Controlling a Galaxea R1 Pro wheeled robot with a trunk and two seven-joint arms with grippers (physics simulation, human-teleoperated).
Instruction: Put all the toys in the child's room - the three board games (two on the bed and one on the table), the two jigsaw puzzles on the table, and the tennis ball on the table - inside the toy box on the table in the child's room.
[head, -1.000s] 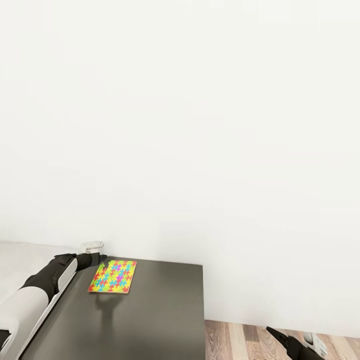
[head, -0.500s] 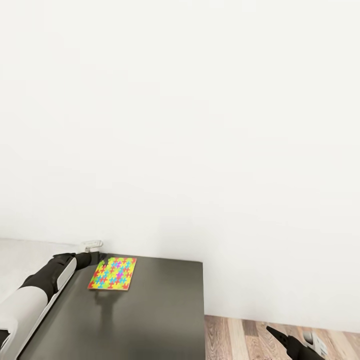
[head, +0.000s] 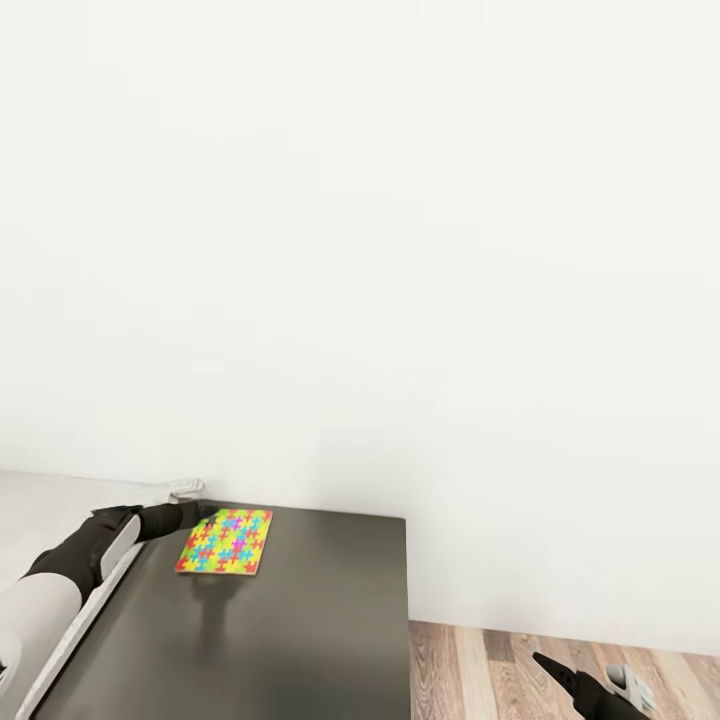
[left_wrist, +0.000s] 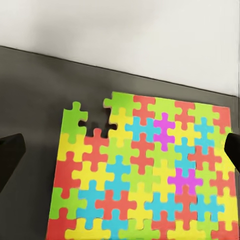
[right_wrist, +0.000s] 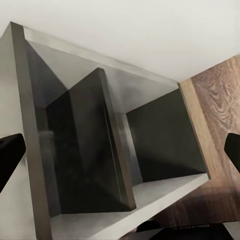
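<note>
Lying flat on the dark-grey part of the table (head: 300, 640), near its back edge by the white wall (head: 400, 250), is a jigsaw puzzle (head: 226, 541). The left claw (left_wrist: 120, 150) hovers right at it, spread wide with a fingertip off each side of the box and nothing gripped. The right claw (right_wrist: 120, 150), also open and empty, faces the grey cabinet shelves (right_wrist: 100, 150) beside the wood floor (head: 520, 670).
</note>
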